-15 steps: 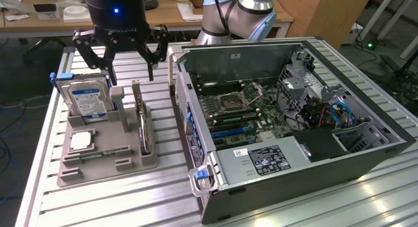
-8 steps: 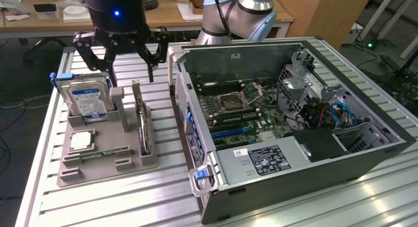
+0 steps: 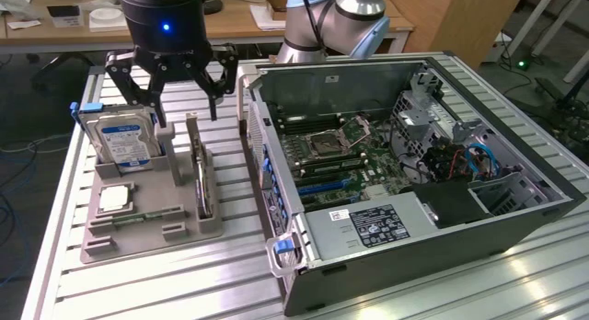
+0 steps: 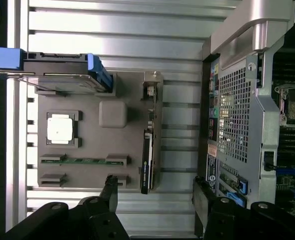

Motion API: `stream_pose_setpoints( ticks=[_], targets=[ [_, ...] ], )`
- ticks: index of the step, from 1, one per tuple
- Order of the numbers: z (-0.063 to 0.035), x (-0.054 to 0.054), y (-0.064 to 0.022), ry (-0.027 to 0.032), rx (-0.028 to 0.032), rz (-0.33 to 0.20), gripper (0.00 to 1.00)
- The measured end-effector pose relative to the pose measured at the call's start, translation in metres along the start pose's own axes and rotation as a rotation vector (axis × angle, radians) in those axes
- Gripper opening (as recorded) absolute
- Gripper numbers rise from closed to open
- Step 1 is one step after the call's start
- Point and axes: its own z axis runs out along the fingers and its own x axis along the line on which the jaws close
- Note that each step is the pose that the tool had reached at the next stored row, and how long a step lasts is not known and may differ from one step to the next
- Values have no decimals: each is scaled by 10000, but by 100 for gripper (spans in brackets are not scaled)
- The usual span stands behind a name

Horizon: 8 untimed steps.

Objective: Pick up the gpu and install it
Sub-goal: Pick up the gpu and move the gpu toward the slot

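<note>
Hovering above the grey holder (image 3: 138, 241) (image 4: 92, 145) is one gripper (image 3: 186, 118) (image 4: 155, 185), its two black fingers spread wide with nothing between them. In the exterior view its fingertips appear on either side of the gpu's upright bracket. One gpu (image 3: 201, 176) (image 4: 146, 162) stands on its long edge in a slot of the holder, on the side nearest the computer case. It is a thin, flat, dark card, and from above it shows as a narrow black strip with a silver metal bracket (image 4: 151, 92) at one end. The holder also carries one hard drive (image 3: 124, 137) (image 4: 62, 77), silver with a blue-and-white label and blue clips, standing upright at the far end in the exterior view. One square silver processor chip (image 3: 115, 196) (image 4: 61, 128) lies flat in its recess, and one narrow green memory stick (image 3: 147, 215) (image 4: 85, 160) sits in a slot beside it. One computer case (image 3: 414, 244) (image 4: 237, 100) lies open on the slatted metal table (image 3: 184, 282) at the exterior view's right of the holder, with its green motherboard (image 3: 341, 154) exposed. The gpu touches neither the gripper nor the case.
</note>
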Motion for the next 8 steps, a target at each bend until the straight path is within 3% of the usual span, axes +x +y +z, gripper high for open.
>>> stream_pose_setpoints(
  ticks=[8],
  targets=[
    [76,2,-20,-3,0,0,71]
  ],
)
